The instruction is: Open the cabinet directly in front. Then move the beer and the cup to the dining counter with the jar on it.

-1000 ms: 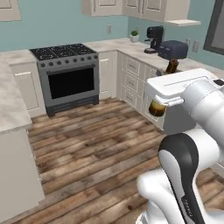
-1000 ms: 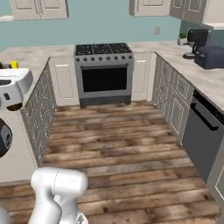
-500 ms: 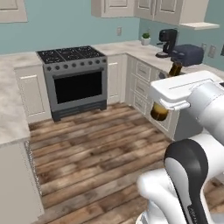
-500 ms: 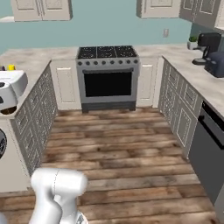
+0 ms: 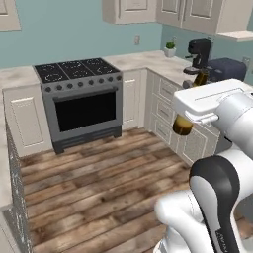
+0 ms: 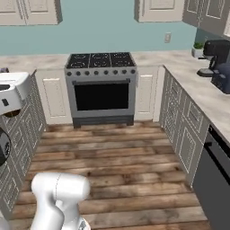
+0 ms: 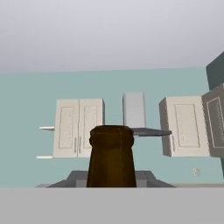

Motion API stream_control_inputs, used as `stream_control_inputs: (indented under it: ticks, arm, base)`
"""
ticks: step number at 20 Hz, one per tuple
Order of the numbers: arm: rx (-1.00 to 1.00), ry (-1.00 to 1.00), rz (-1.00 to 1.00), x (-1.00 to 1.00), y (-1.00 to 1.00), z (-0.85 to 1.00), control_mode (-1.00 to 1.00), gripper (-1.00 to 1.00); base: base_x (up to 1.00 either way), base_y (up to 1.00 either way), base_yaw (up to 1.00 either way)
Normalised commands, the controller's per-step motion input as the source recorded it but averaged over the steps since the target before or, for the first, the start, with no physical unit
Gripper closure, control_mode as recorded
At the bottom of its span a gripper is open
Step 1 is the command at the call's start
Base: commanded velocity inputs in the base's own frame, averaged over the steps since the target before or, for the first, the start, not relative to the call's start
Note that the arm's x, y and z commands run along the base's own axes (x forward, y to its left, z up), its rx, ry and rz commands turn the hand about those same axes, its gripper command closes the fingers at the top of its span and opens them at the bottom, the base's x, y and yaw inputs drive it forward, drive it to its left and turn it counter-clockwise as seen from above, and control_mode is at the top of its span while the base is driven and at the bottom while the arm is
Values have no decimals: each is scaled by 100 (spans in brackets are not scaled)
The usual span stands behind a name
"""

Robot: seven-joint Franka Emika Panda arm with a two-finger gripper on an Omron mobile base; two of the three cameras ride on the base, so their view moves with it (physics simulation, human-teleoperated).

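My gripper [image 5: 196, 107] is shut on the beer [image 5: 182, 125], a dark brown bottle held upright. Its base hangs below the white hand and its neck [image 5: 200, 79] sticks up behind it. From the right base the same hand [image 6: 12, 90] sits at the far left, with the beer's base [image 6: 11, 112] just under it. Seen from the hand, the beer's neck [image 7: 111, 157] rises in the middle, in front of a cream double-door cabinet [image 7: 78, 127] with its doors shut. The cup and the jar are out of view.
A dark oven range [image 5: 81, 99] stands against the teal back wall. The right counter [image 5: 153, 62] carries a coffee machine [image 5: 199, 52] and a small plant [image 5: 170, 48]. A counter over drawers [image 6: 24, 126] runs along the left. A wide wooden floor [image 6: 117, 161] lies between them.
The whole picture has shifted, so the base has moved: the range looks larger and sits lower in both base views. The beer stays in the shut gripper, held the same way.
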Motion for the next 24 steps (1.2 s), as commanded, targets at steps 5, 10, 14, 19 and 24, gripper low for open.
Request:
stream_control_inputs:
  ticks: [5,10,14,19,24]
  arm:
    - [0,0,0,0,0,0,100,100]
    - [0,0,0,0,0,0,100,100]
    - [0,0,0,0,0,0,100,100]
    - [0,0,0,0,0,0,100,100]
    - [0,0,0,0,0,0,100,100]
  base:
    - [100,0,5]
    - [100,0,17]
    - [91,-5,61]
    - [-2,-12,77]
    - [-35,-14,80]
